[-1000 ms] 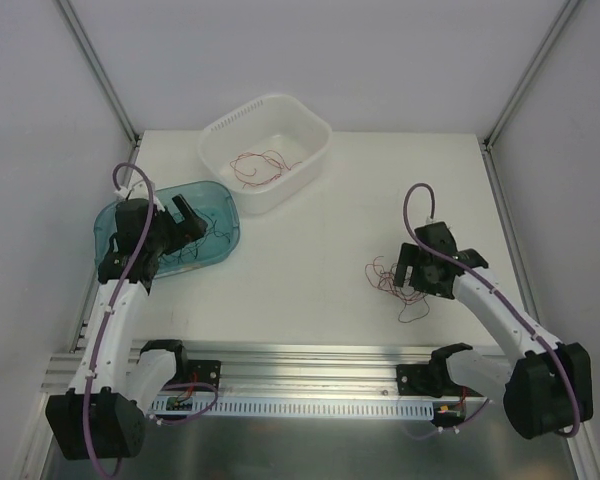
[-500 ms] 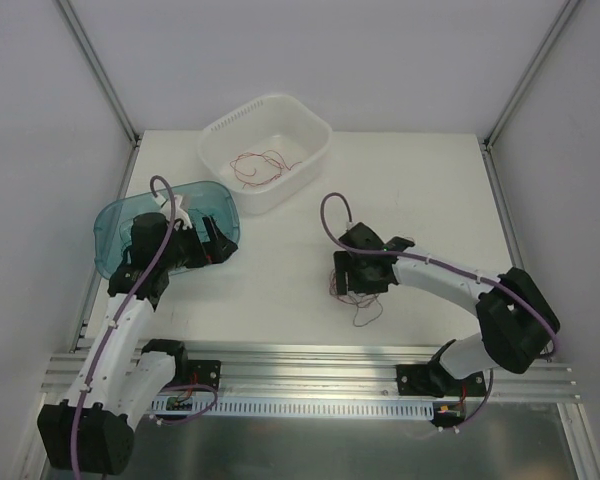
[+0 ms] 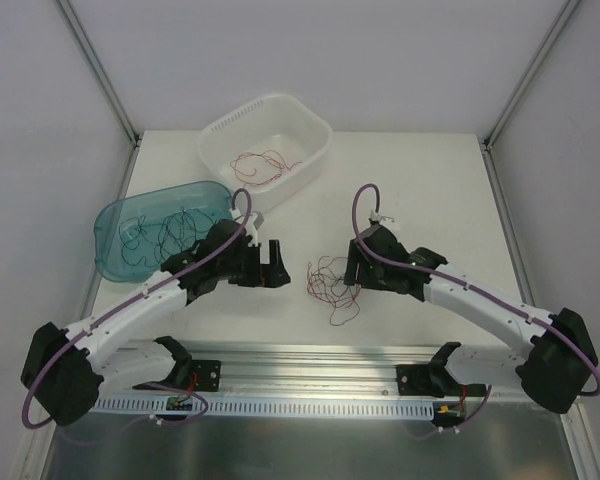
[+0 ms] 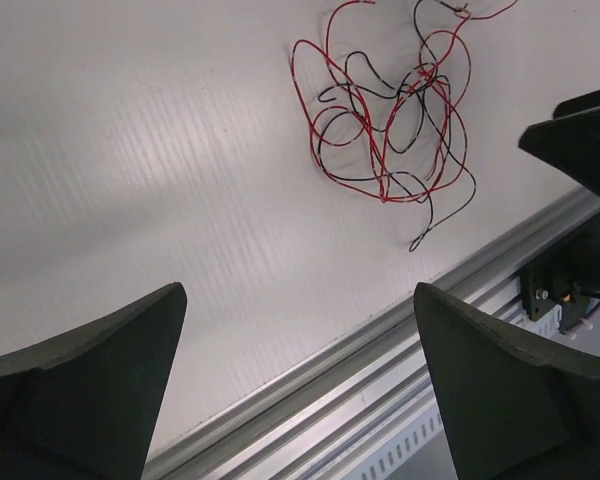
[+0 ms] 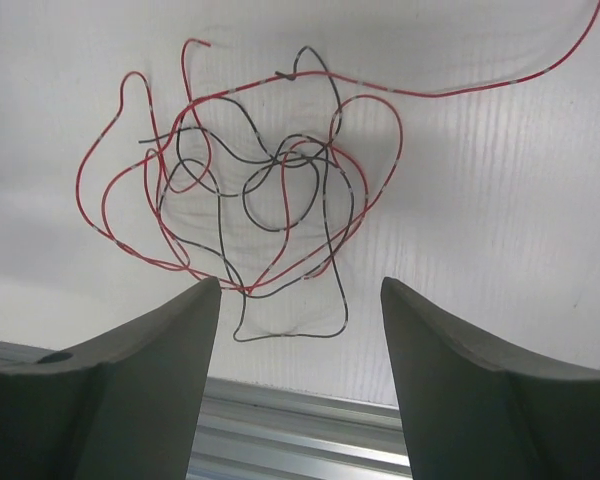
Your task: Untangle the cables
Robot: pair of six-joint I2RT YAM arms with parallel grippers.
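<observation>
- A loose tangle of hair-thin red and black wires (image 3: pixel 330 285) lies on the white table (image 3: pixel 430 200), at about 6 o'clock from its centre and near the aluminium rail (image 3: pixel 310 352) along the near edge.
- From the clump, one black strand loops out towards 6 o'clock, curling close to the rail.
- The left gripper (image 4: pixel 298 298) sits at 9 o'clock of the tangle, near it but apart. Its two dark fingers are spread wide with nothing between them but bare table.
- In the left wrist view the tangle lies at 1 o'clock, well beyond the fingertips.
- The right gripper (image 5: pixel 300 285) sits at 3 o'clock of the tangle, just beside it. Its jaws are also apart and clamp nothing.
- In the right wrist view the clump fills the space at 12 o'clock. Its lowest black loop dips between the two fingertips, and whether it touches them cannot be told.
- A white perforated plastic basket (image 3: pixel 315 125) stands at 11 o'clock on the table, with a few thin red wires (image 3: pixel 260 165) lying on its floor.
- A translucent teal plastic tub (image 3: pixel 105 235) stands at 9 o'clock, just beside the basket, with thin curly black wires (image 3: pixel 160 235) inside.
- The left arm stretches across in front of the tub.
</observation>
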